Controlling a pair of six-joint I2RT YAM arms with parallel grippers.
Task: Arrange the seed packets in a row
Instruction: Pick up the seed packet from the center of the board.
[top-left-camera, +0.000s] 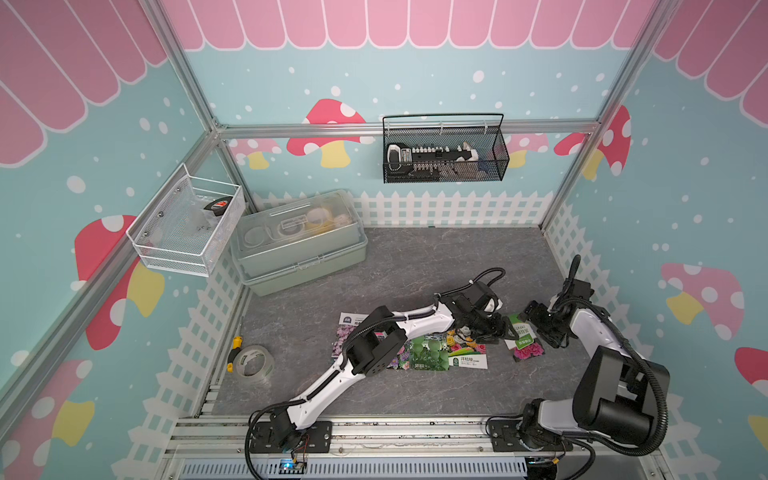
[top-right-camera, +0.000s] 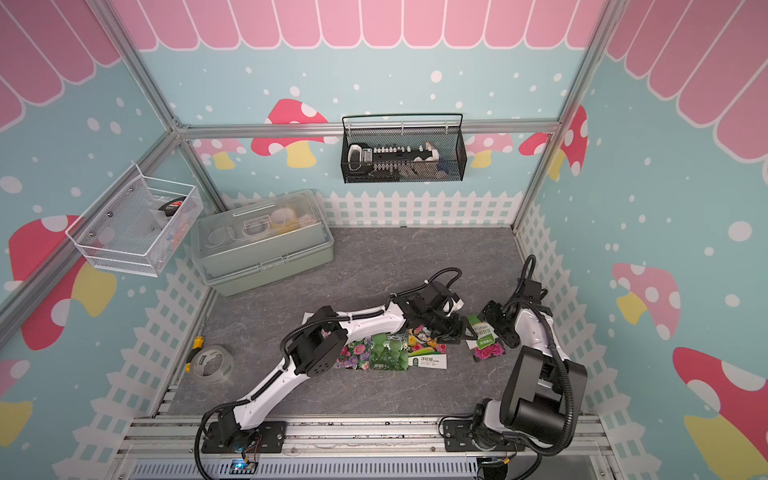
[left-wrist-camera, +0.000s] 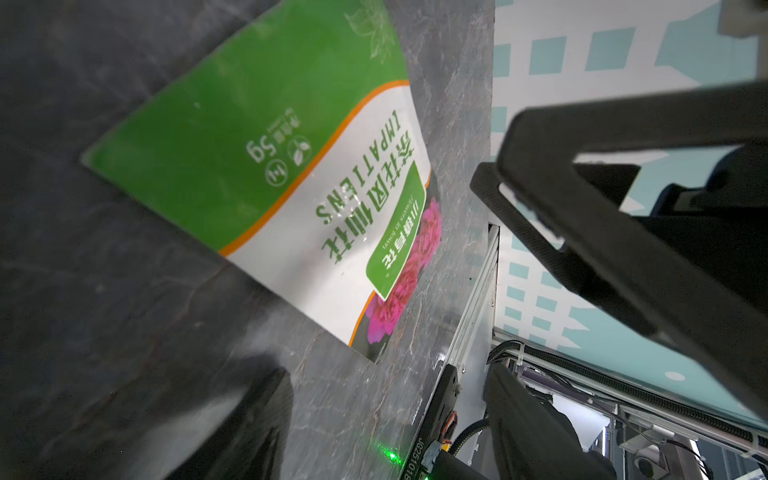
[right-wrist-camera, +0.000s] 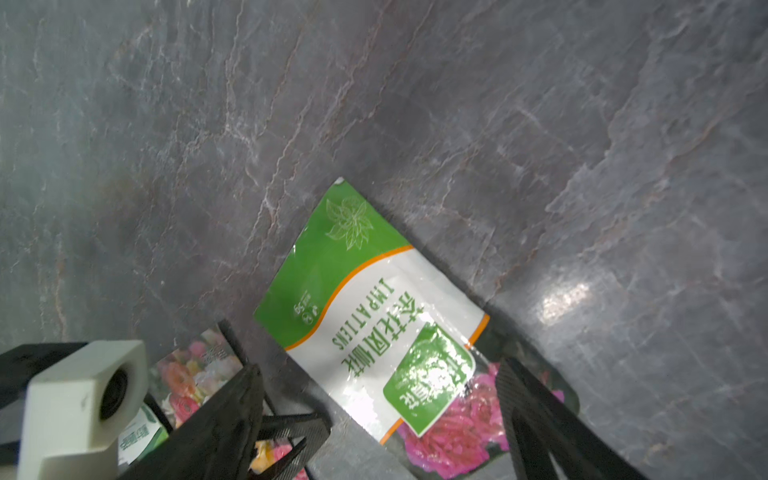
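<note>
A green and white seed packet with pink flowers lies flat on the grey table, apart from the others. My right gripper hovers open over its pink end, one finger on each side. My left gripper is open just left of that packet, with only bare table between its fingers. Several more seed packets overlap in a cluster under the left arm; one with a white label is at its right end.
A clear tape roll and a yellow-handled screwdriver lie at the table's left edge. A pale green lidded box stands at the back left. A white mesh basket and a black one hang on the walls.
</note>
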